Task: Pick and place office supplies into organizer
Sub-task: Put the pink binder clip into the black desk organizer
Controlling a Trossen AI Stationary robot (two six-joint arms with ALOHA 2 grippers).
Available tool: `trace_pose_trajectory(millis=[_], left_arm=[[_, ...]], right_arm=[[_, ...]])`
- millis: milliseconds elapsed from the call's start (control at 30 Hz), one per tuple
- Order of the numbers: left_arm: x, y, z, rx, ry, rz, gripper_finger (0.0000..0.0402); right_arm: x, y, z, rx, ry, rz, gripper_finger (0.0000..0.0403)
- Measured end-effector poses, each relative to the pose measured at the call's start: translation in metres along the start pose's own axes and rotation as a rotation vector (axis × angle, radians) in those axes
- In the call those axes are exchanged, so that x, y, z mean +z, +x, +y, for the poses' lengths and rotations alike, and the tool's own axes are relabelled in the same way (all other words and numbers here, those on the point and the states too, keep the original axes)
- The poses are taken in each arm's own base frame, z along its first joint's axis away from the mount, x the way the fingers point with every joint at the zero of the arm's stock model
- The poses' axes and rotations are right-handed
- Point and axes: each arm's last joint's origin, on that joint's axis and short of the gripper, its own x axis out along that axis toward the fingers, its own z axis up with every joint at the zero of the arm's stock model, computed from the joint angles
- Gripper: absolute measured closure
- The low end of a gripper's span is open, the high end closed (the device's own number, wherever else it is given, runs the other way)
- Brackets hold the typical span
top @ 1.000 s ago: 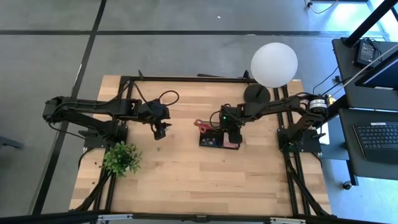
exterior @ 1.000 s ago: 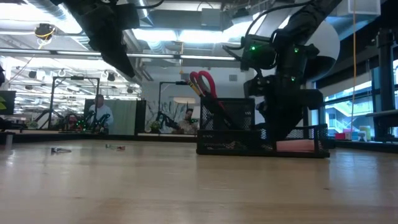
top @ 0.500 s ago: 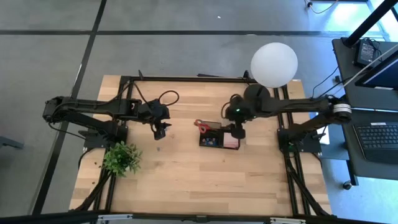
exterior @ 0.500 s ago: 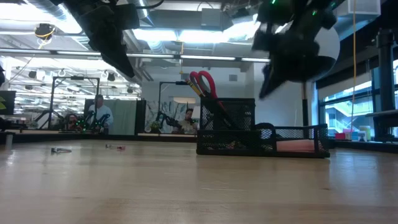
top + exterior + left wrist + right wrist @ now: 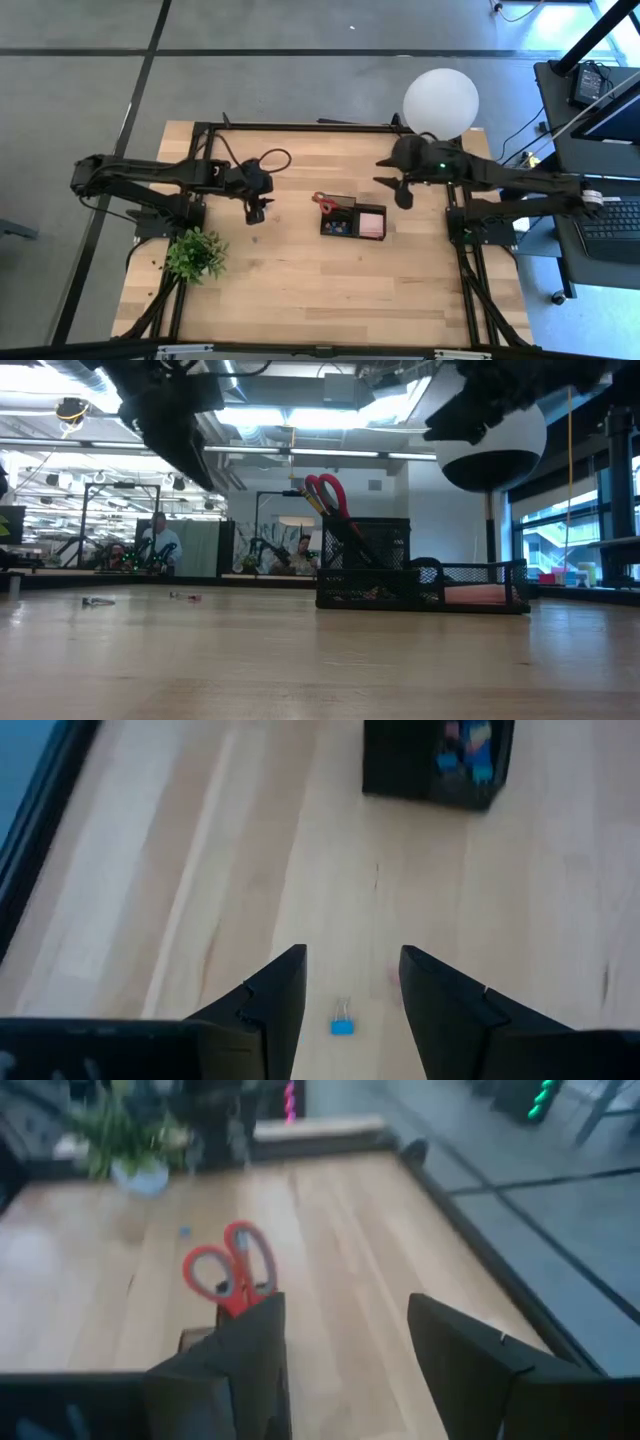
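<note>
Hovering over the tabletop [image 5: 300, 290] with its two fingers spread and nothing between them, the left claw [image 5: 345, 982] points down at a small blue clip [image 5: 342, 1025] lying on the wood just under it. Farther ahead of this claw sits the black organizer [image 5: 352, 221], near the tabletop's middle. Red-handled scissors [image 5: 324, 203] stand upright in its taller compartment, handles up, and a pink sticky-note pad [image 5: 371, 223] lies in its low tray section. The right claw [image 5: 402, 195] hangs well above and to the right of the organizer, toward the lamp base, its fingers also apart and empty. A small green potted plant [image 5: 196, 254] stands near the left arm's base.
</note>
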Motion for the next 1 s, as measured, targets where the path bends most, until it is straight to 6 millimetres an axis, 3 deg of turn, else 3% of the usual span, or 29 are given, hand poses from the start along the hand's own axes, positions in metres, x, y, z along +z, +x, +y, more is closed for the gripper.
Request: trace_pose_trajectory(millis=[233,567,1000], left_arm=[[-0.003,0.033,-0.012,-0.097,0.134,0.138,0.0244],[-0.012,0.087,-0.031,-0.144,0.265,0.294,0.0245],[-0.019,0.115,-0.035,-0.142,0.250,0.364,0.0245]], right_arm=[[-0.028,-0.014,-0.004,-0.022,0.133,-0.159,0.0185],[-0.035,-0.015,-0.003,-0.019,0.161,-0.169,0.0185],[-0.036,-0.015,-0.003,-0.020,0.156,-0.156,0.0185]])
